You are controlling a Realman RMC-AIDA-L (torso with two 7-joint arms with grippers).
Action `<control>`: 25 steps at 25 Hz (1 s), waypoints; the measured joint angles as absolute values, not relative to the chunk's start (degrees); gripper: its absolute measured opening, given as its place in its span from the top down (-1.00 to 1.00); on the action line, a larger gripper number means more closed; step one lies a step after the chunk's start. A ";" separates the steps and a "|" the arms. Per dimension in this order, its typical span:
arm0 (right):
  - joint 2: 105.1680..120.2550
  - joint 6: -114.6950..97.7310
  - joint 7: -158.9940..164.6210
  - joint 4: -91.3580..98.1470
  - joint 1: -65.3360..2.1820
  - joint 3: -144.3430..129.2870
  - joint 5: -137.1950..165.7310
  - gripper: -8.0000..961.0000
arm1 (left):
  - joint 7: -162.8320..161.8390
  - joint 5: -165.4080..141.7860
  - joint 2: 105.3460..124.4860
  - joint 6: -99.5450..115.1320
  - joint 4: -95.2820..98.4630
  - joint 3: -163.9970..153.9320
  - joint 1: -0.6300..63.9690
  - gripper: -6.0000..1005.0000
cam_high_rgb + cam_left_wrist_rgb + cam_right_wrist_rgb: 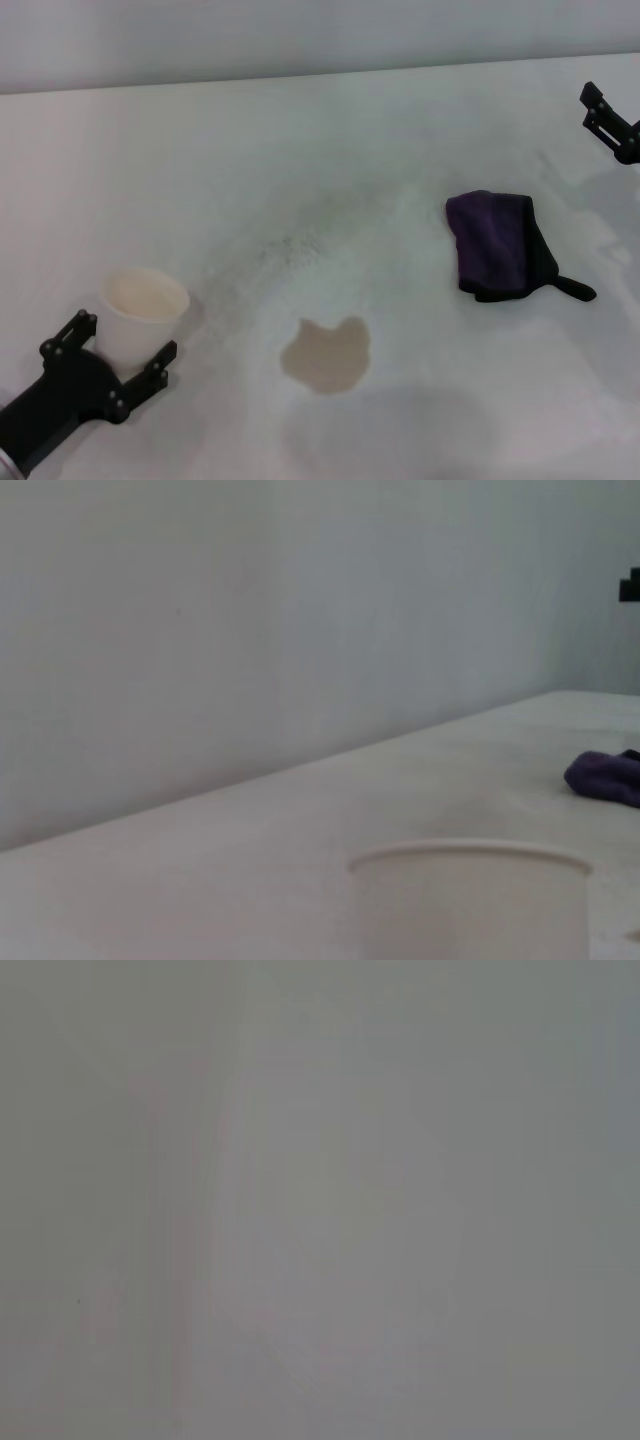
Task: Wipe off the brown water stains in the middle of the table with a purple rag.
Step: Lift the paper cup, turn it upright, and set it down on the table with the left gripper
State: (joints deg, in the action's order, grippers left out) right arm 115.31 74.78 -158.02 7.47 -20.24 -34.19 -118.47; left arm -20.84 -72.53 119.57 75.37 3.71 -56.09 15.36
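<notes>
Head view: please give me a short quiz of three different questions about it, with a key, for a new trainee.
1. True or false: the purple rag covers the brown water stains.
2. Which end effector is at the paper cup? A) left B) right
3. Fill in: the stains lie between the cup and the ____.

Key: 1 false, the rag lies apart on the table; 2 A, left end effector, right end effector is far off; 3 rag.

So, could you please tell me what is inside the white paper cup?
The paper cup shows only a pale cream inner wall from the head view. Its bottom is hidden by the rim, so any liquid there cannot be seen.
</notes>
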 joint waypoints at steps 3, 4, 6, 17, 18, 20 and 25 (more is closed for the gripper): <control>115.31 74.73 -158.32 7.47 -20.22 -34.19 -118.48 -0.81 | -20.43 -72.51 119.62 75.33 2.85 -56.07 14.80 -0.62; 115.31 74.64 -158.41 7.45 -20.20 -34.19 -118.48 -0.81 | -20.32 -72.51 119.66 75.32 2.68 -56.07 14.43 -0.62; 115.31 74.31 -158.45 7.32 -20.18 -34.19 -118.48 -0.81 | -20.14 -72.51 119.69 75.31 2.64 -56.07 13.96 -0.62; 115.43 72.91 -158.65 7.00 -20.52 -35.35 -118.48 -0.81 | -15.66 -72.66 119.70 75.77 1.99 -56.70 13.85 -0.63; 115.45 72.87 -158.65 7.03 -20.55 -35.49 -118.48 -0.81 | -15.65 -72.64 119.70 75.83 1.96 -56.69 13.95 -0.63; 115.47 72.81 -158.65 7.14 -20.60 -35.58 -118.48 -0.81 | -15.63 -72.62 119.70 76.10 1.95 -56.70 14.13 -0.64; 115.56 72.77 -158.65 7.39 -20.74 -36.12 -118.48 -0.81 | -14.71 -71.93 119.70 78.08 1.93 -56.62 13.60 -0.69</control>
State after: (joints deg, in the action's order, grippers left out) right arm 115.56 72.77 -158.65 7.39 -20.74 -36.12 -118.48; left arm -14.71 -71.93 119.70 78.08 1.93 -56.62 13.60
